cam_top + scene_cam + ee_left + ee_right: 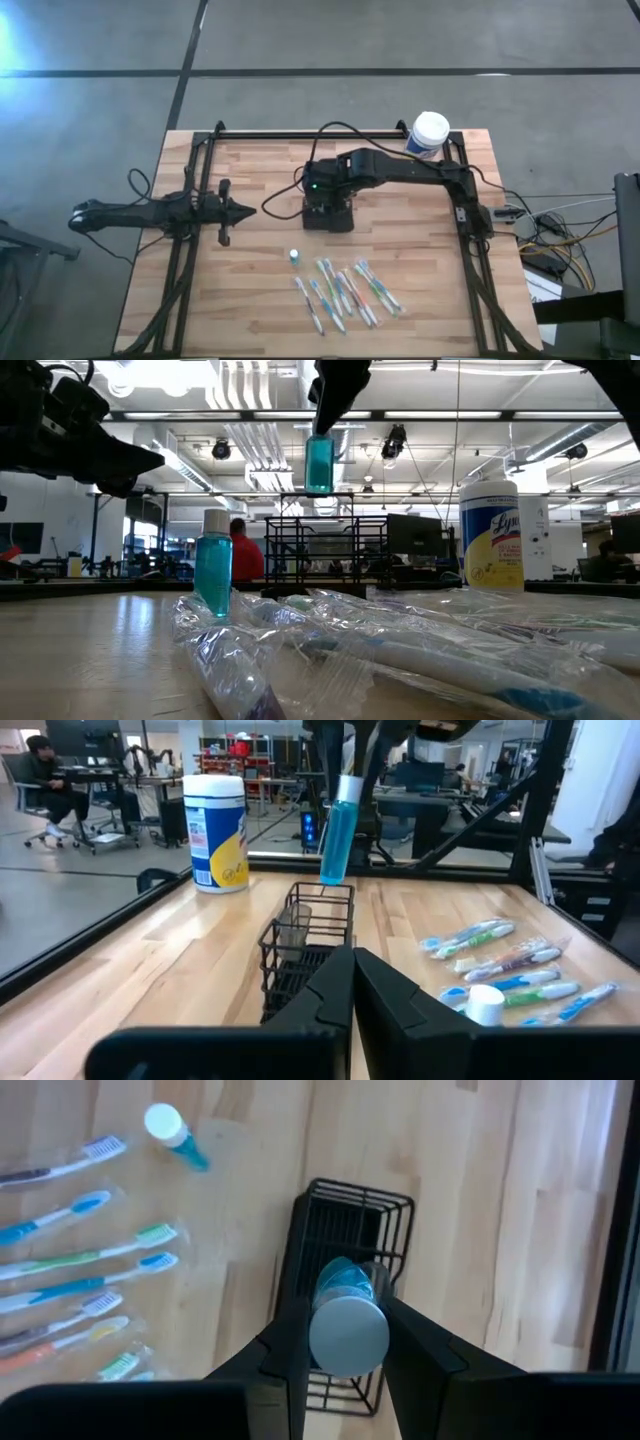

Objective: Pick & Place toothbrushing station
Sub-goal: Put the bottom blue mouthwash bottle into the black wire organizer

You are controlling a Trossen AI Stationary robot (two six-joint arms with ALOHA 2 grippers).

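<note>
Right wrist view: my right claw (345,1342) pinches a capped blue bottle (347,1320) upright, straight above the toothbrushing station (345,1230), which sits mid-tabletop, its long axis running away from me. My left claw (226,211), pressed together, waits near the left edge. My fingers hide the station's near compartments.

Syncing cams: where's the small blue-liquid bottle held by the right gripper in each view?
High view: hidden under the right gripper, above the black wire-mesh holder.
Low view: small blue-liquid bottle hangs top centre, over the holder.
Left wrist view: upper centre, above the holder's far end.
Right wrist view: centre, white cap toward the camera, between the fingers.
Shared landmark: the holder.
</note>
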